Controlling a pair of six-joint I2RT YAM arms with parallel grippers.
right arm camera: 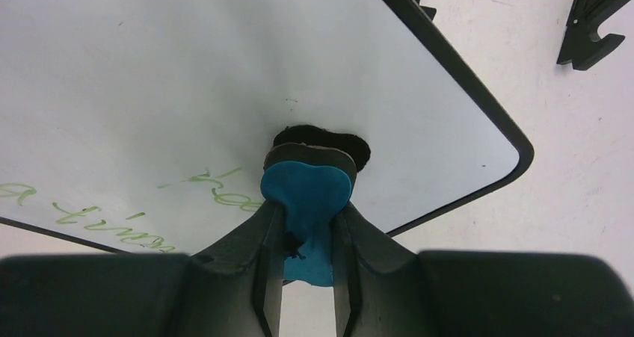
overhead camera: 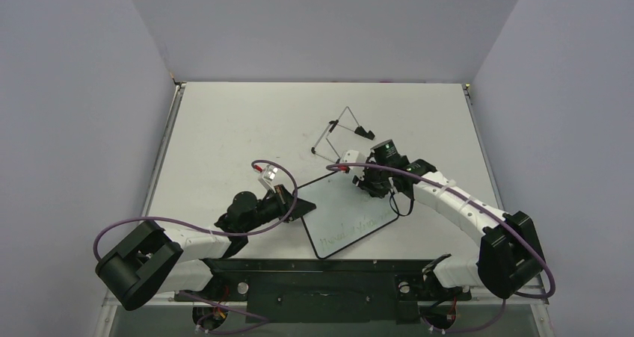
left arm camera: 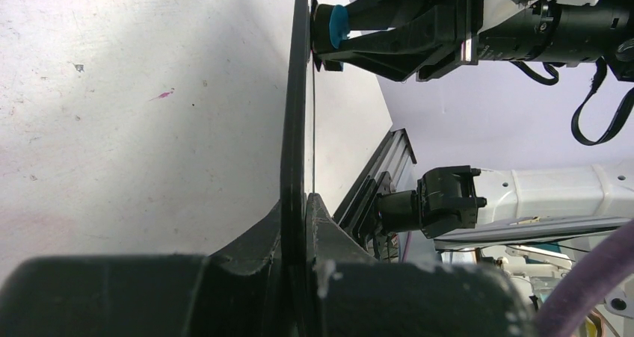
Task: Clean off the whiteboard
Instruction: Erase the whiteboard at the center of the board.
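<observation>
The whiteboard (overhead camera: 345, 216) has a thin black frame and green handwriting along its near edge. It is tilted above the table, and my left gripper (overhead camera: 293, 205) is shut on its left edge. In the left wrist view the whiteboard (left arm camera: 297, 113) shows edge-on between the clamped jaws of my left gripper (left arm camera: 306, 202). My right gripper (overhead camera: 371, 185) is shut on a blue-and-black eraser (right arm camera: 308, 191), whose black pad presses against the whiteboard (right arm camera: 187, 75) near its far right corner. Green writing (right arm camera: 112, 210) shows left of the eraser.
A thin wire easel stand (overhead camera: 340, 131) with black feet lies on the table behind the board. The stand's black feet (right arm camera: 591, 23) show in the right wrist view on the bare tabletop. Grey walls enclose the table on three sides.
</observation>
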